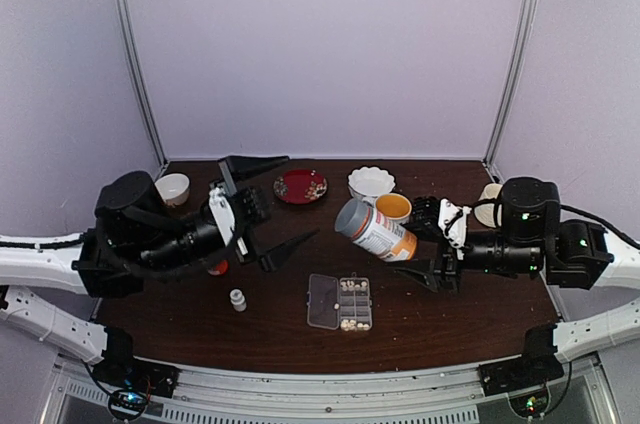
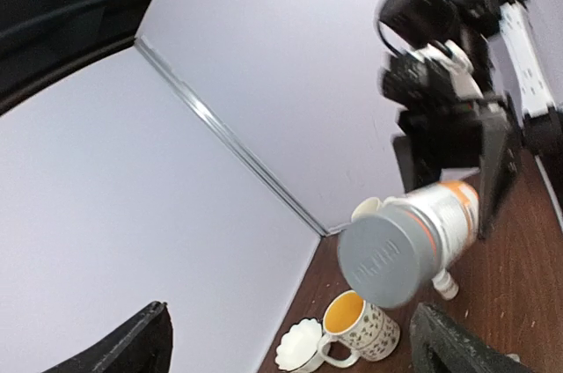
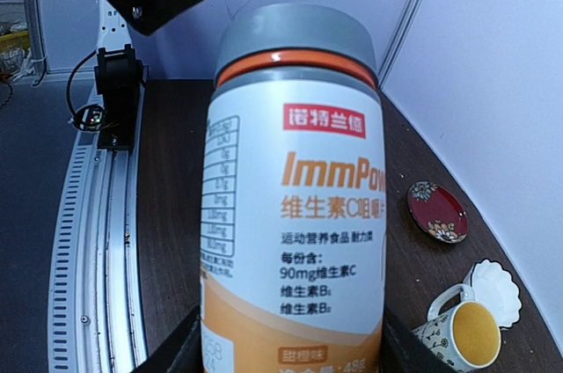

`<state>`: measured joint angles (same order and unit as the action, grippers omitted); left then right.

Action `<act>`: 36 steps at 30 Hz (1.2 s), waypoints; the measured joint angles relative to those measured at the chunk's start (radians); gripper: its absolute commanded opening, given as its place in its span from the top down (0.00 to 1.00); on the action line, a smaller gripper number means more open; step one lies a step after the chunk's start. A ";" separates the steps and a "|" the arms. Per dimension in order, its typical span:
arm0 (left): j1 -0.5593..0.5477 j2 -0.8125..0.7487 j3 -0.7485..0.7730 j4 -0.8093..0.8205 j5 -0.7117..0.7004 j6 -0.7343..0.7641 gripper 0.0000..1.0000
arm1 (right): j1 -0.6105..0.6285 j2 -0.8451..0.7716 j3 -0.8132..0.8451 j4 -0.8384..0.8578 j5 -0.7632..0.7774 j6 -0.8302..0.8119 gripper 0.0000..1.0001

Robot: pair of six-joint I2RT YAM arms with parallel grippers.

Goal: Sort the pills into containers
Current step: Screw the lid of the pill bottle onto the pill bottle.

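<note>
The clear pill box point(image 1: 357, 306) lies at the table's front centre, its lid point(image 1: 322, 301) folded open to the left. Pale pills point(image 1: 354, 287) sit in several of its containers. My right gripper point(image 1: 425, 244) is shut on a white-and-orange bottle point(image 1: 378, 232) with a grey cap, held tilted in the air above and behind the box. In the right wrist view the bottle point(image 3: 295, 215) fills the space between the fingers point(image 3: 176, 351). My left gripper point(image 1: 275, 209) hangs open left of the cap point(image 2: 387, 259), touching nothing.
A red plate point(image 1: 300, 186), a white scalloped bowl point(image 1: 371, 182) and a mug with an orange inside point(image 1: 393, 206) stand at the back. A small white cup point(image 1: 172, 188) is at the back left. A tiny white bottle point(image 1: 238, 299) stands left of the box.
</note>
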<state>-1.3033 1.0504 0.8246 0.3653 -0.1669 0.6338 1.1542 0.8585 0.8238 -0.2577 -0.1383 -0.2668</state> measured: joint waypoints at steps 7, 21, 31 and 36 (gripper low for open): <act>0.045 0.045 0.255 -0.349 -0.004 -0.458 0.02 | 0.000 0.031 0.000 0.026 0.012 -0.003 1.00; 0.229 0.075 0.357 -0.617 0.387 -1.030 0.02 | 0.000 0.053 0.000 0.095 0.124 0.118 1.00; 0.271 0.186 0.467 -0.686 0.591 -1.209 0.02 | 0.007 0.134 0.095 0.035 0.143 0.139 1.00; 0.277 0.279 0.536 -0.742 0.661 -1.231 0.03 | 0.016 0.153 0.096 0.013 0.135 0.127 1.00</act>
<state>-1.0264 1.3293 1.3602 -0.3771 0.4946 -0.5972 1.1698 1.0111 0.9195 -0.2451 -0.0032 -0.1394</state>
